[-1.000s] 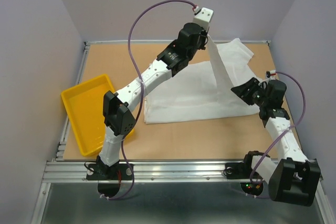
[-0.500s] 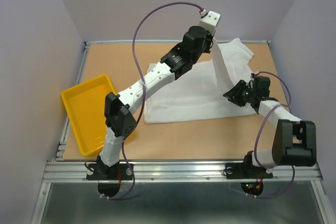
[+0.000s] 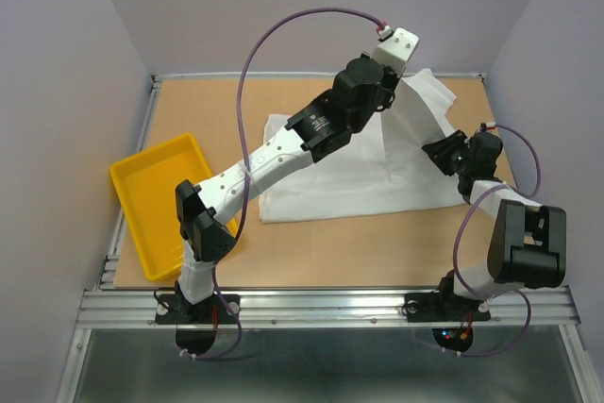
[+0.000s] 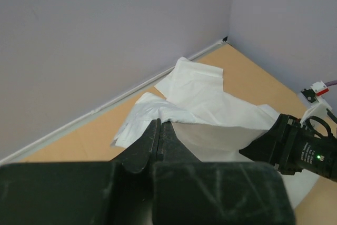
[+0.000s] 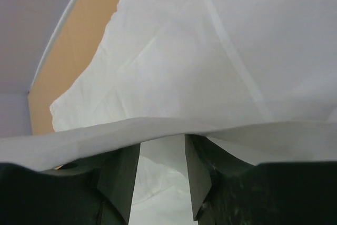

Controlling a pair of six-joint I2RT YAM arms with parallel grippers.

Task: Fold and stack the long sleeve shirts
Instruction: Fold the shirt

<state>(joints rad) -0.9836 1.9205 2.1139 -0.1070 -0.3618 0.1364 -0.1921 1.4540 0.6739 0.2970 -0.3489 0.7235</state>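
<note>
A white long sleeve shirt (image 3: 330, 176) lies spread on the brown table, its far part bunched at the back right. My left gripper (image 3: 393, 75) is shut on a fold of the shirt and holds it lifted, so a band of cloth slopes down toward my right gripper (image 3: 440, 151). In the left wrist view the shut gripper (image 4: 159, 126) pinches the cloth (image 4: 200, 93). In the right wrist view my right gripper (image 5: 162, 147) is open, with the stretched band of cloth (image 5: 174, 51) lying across its fingertips.
A yellow tray (image 3: 165, 200) sits at the table's left edge. Grey walls close in the back and both sides. The right arm (image 4: 297, 148) shows low on the right in the left wrist view, near the lifted cloth.
My left gripper has carried the lifted cloth to the right. My right gripper has moved lower, under the cloth band.
</note>
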